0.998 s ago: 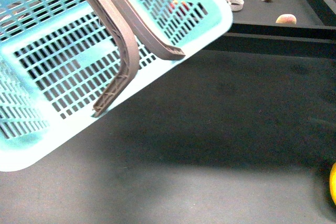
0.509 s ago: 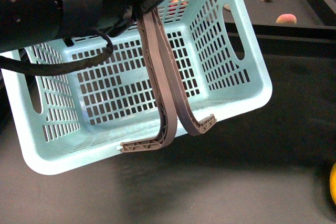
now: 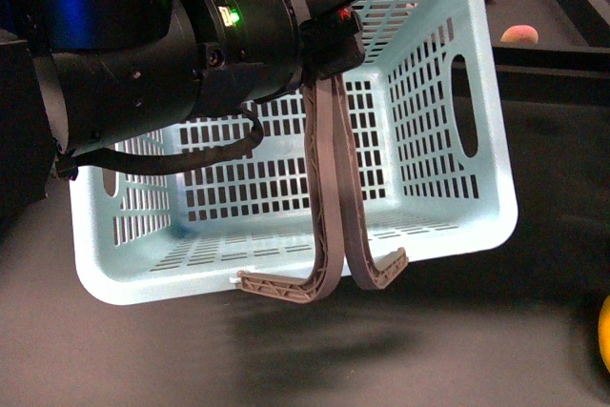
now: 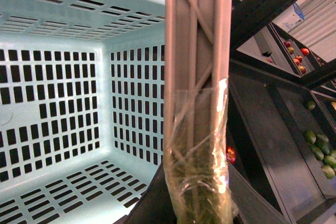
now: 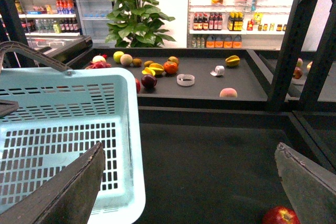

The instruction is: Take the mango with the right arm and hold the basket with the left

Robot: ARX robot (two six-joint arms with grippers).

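Observation:
The light blue basket (image 3: 448,140) hangs in the air above the dark table, near level and empty. Its two brown-grey handles (image 3: 329,188) are pressed together, and my left gripper (image 3: 329,16) is shut on them at the top. In the left wrist view the jaws (image 4: 197,203) clamp the handles (image 4: 197,51) where clear film wraps them. A sliver of smooth yellow fruit, the mango (image 3: 604,333), lies at the table's right edge. My right gripper (image 5: 189,192) stands open over bare table, beside the basket (image 5: 79,129), with nothing between its fingers.
A raised black tray (image 5: 210,95) at the back holds a peach (image 5: 228,93), a star fruit (image 5: 232,60), a tape ring (image 5: 185,80) and other fruit. The mango lies by my right finger. Black frame posts (image 5: 286,51) stand to the right.
The basket has swung from a steep tilt to near level and shifted right. My left arm has come into the front view, still gripping the handles.

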